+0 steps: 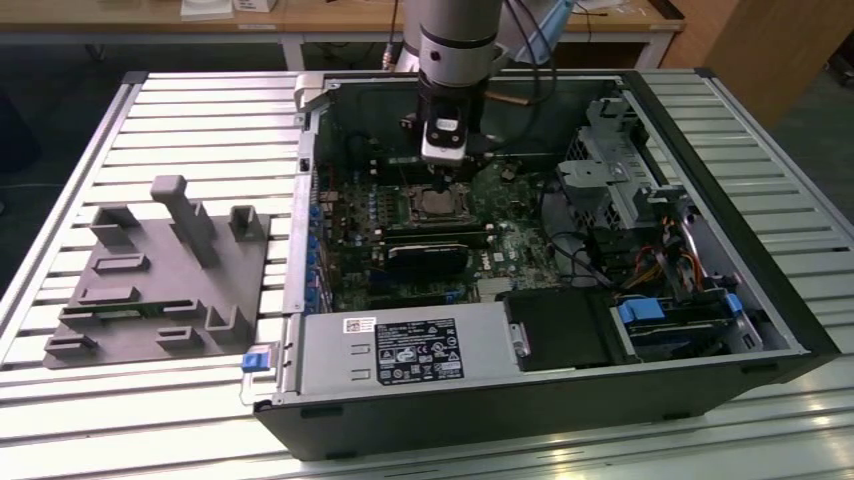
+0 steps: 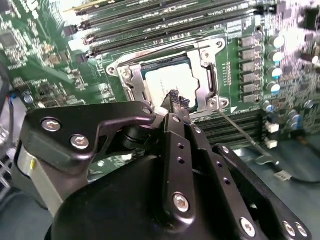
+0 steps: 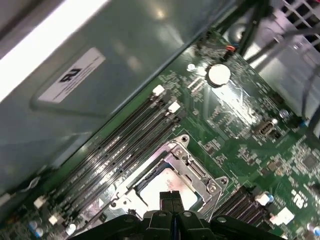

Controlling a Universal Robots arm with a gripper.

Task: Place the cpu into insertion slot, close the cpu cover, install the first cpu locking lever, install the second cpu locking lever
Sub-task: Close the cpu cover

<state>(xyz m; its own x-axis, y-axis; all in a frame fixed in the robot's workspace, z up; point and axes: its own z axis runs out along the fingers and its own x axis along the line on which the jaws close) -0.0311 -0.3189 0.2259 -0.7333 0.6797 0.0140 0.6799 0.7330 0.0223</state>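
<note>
The end effector (image 2: 175,98), pinched together on nothing, stood over the cpu (image 2: 162,80), which lay framed by the cpu cover (image 2: 202,75).

Work surface is a slatted aluminium table (image 1: 200,110), pale grey ribs running across; bright glare on the near slats at the exterior view's left, duller toward the back; behind it a wood-topped workbench (image 1: 334,18) on white legs (image 1: 291,50), papers lying on top; a light-brown wooden panel (image 1: 774,40) stands at the far corner on the exterior view's right; dark floor (image 1: 54,75) beneath the bench, in shadow.
</note>
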